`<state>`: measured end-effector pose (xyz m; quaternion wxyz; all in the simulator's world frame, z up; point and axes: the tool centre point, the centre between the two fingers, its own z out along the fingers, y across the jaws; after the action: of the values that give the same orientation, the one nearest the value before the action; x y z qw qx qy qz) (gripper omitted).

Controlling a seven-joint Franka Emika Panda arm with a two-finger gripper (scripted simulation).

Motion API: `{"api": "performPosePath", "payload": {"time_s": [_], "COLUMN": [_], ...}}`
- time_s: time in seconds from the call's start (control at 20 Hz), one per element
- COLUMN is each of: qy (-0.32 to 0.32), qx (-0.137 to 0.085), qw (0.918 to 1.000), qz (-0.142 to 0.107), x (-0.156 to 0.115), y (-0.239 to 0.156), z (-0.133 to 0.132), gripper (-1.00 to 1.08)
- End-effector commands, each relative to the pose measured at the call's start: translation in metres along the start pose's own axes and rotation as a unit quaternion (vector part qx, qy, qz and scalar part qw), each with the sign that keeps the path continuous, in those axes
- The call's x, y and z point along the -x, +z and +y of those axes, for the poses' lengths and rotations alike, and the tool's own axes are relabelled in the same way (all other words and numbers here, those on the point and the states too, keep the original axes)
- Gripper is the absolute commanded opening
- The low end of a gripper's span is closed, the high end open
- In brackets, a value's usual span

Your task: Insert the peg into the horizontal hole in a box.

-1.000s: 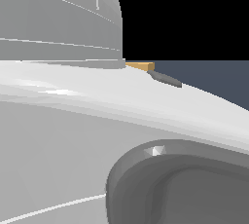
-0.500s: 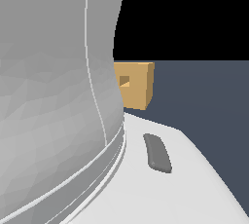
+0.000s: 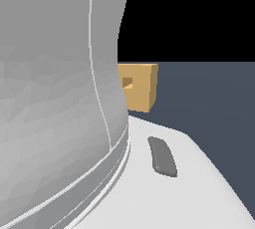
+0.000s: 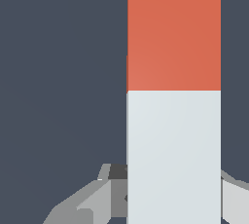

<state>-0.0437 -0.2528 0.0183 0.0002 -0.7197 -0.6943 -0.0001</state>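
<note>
Robot arm fills the exterior view; tan box behind it now shows more fully.
Its hole has come into sight. Well away from the box, the end effector grips the peg at its white end, not yet inserted.

The box now shows its hole.

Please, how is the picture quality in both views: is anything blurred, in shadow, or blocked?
Exterior view: the arm's grey body fills the exterior view's left, hiding part of the box; the hole shows, edges slightly soft. Wrist view: flat, even light, no cast shadows; the peg looms large between the gripper fingers.
</note>
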Motion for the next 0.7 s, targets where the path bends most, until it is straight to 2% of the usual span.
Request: {"api": "performPosePath", "payload": {"time_s": [0.0,0.35,0.65], "qy": [0.0,0.008,0.026], "qx": [0.0,0.0,0.0], "qw": [1.0,1.0,0.9997], "qz": [0.0,0.0,0.0], "x": [0.0,-0.015,-0.047], "y": [0.0,-0.005,-0.014], "z": [0.0,-0.004,-0.012], "gripper": [-1.0,-1.0,-1.0]}}
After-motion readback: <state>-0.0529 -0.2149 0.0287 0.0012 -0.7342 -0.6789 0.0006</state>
